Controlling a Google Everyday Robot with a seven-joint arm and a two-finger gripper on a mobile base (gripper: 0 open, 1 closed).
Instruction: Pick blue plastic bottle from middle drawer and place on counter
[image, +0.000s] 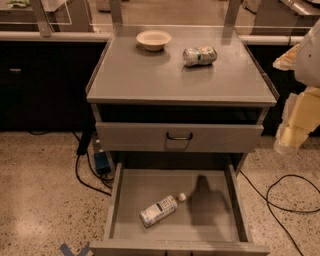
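The blue plastic bottle (159, 211) lies on its side on the floor of the open middle drawer (131, 185), left of centre, its white cap pointing to the back right. The counter (150, 75) is the grey cabinet top above the drawer. My gripper (295, 127) hangs at the right edge of the view, beside the cabinet's right side, above the height of the counter. It is well above and to the right of the bottle and touches nothing.
A cream bowl (154, 39) and a green-and-white can (199, 56) on its side sit at the back of the counter. A closed drawer front with a black handle (179, 136) is above the open drawer. Black cables (280, 200) run over the speckled floor on both sides.
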